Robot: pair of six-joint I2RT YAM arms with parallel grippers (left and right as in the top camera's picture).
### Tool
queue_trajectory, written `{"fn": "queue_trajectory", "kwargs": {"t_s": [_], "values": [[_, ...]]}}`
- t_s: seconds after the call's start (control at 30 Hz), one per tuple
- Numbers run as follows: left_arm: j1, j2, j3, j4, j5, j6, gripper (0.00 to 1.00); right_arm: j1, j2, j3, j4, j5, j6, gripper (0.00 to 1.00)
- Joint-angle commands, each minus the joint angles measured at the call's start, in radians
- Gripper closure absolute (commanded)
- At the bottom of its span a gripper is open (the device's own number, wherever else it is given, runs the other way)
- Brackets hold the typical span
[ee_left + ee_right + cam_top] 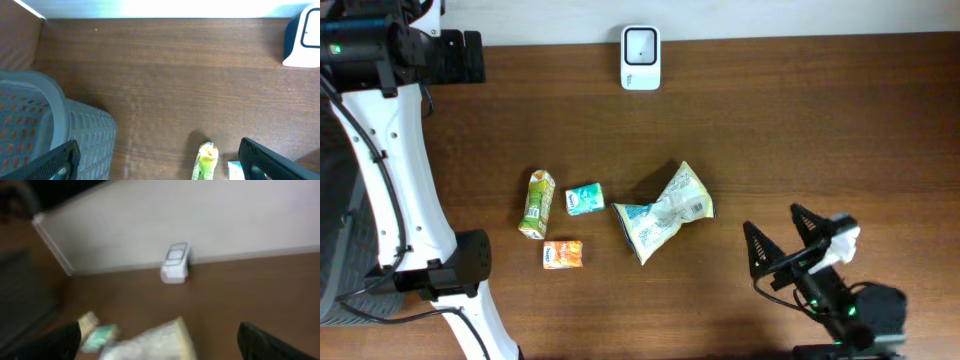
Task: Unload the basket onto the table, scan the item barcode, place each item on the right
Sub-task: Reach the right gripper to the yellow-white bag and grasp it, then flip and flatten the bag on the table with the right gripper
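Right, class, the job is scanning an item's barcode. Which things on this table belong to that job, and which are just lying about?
Belongs to the job:
- white scanner at the table's far edge
- snack bag, green carton, teal carton, orange carton: any could be the item to scan

Just lying about:
- grey basket off to the left, probably not needed for the scan itself

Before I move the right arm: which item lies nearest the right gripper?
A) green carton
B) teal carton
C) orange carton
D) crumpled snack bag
D: in the overhead view the crumpled snack bag lies closest to the open right gripper, while the green carton, teal carton and orange carton sit beyond it.
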Motion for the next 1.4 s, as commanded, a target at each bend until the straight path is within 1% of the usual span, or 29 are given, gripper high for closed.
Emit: {"fn": "queue_trajectory", "kwargs": {"t_s": [0.0,0.07,0.13,0.2,0.23,0.3,0.33,0.37,0.43,0.53,0.57,0.6,0.63,0.7,0.77,0.9,1.0,1.07,1.13,1.17,1.2,1.23,1.3,1.37], "values": [[0.002,-0.011,0.008,-0.002,-0.003,-0.013,0.01,0.000,0.207,0.196,-0.192,-0.220,0.038,0.02],[0.002,-0.011,0.008,-0.002,-0.003,-0.013,0.01,0.000,0.320,0.258,-0.278,-0.290,0.038,0.01],[0.002,-0.011,0.008,-0.002,-0.003,-0.013,0.01,0.000,0.437,0.286,-0.297,-0.398,0.038,0.01],[0.002,-0.011,0.008,-0.002,-0.003,-0.013,0.01,0.000,0.552,0.287,-0.244,-0.517,0.037,0.01],[0.002,-0.011,0.008,-0.003,-0.003,-0.013,0.01,0.000,0.603,0.287,-0.218,-0.523,0.055,0.01],[0.002,-0.011,0.008,-0.002,-0.003,-0.013,0.01,0.000,0.740,0.287,-0.137,-0.550,0.189,0.01],[0.002,-0.011,0.008,-0.003,-0.003,-0.013,0.01,0.001,0.792,0.287,-0.098,-0.592,0.171,0.00],[0.002,-0.011,0.008,-0.003,-0.003,-0.013,0.01,0.020,0.880,0.288,-0.055,-0.617,0.138,0.17],[0.002,-0.011,0.008,-0.002,-0.003,-0.013,0.01,0.072,0.960,0.288,-0.051,-0.519,0.224,0.17],[0.002,-0.011,0.008,-0.002,-0.003,-0.013,0.01,0.217,1.042,0.288,-0.051,-0.261,0.447,0.15],[0.002,-0.011,0.008,-0.002,-0.003,-0.013,0.01,0.285,1.064,0.288,-0.040,-0.158,0.533,0.05],[0.002,-0.011,0.008,-0.003,-0.003,-0.013,0.01,0.338,1.080,0.288,-0.029,-0.095,0.602,0.00],[0.002,-0.011,0.008,-0.002,-0.003,-0.013,0.01,0.383,1.095,0.288,-0.003,-0.042,0.645,0.01],[0.002,-0.011,0.008,-0.002,-0.003,-0.013,0.01,0.450,1.127,0.288,0.053,0.059,0.701,0.01],[0.002,-0.011,0.008,-0.002,-0.003,-0.013,0.01,0.495,1.178,0.288,0.121,0.140,0.718,0.01],[0.002,-0.011,0.008,-0.002,-0.003,-0.013,0.01,0.506,1.318,0.288,0.232,0.149,0.773,0.01],[0.002,-0.011,0.008,-0.002,-0.003,-0.013,0.01,0.505,1.420,0.288,0.388,0.149,0.775,0.01],[0.002,-0.011,0.008,-0.002,-0.003,-0.013,0.01,0.505,1.457,0.288,0.440,0.149,0.774,0.03],[0.002,-0.011,0.008,-0.002,-0.003,-0.013,0.01,0.504,1.463,0.289,0.429,0.149,0.774,0.25],[0.002,-0.011,0.008,-0.002,-0.003,-0.013,0.01,0.504,1.462,0.289,0.423,0.149,0.770,0.42],[0.002,-0.011,0.008,-0.003,-0.003,-0.013,0.01,0.504,1.461,0.289,0.416,0.148,0.770,0.55],[0.002,-0.011,0.008,-0.002,-0.003,-0.013,0.01,0.503,1.458,0.289,0.408,0.143,0.770,0.61],[0.002,-0.011,0.008,-0.002,-0.003,-0.013,0.01,0.502,1.434,0.291,0.398,0.130,0.735,0.69],[0.002,-0.011,0.008,-0.002,-0.003,-0.013,0.01,0.502,1.403,0.311,0.356,0.130,0.689,0.70]]}}
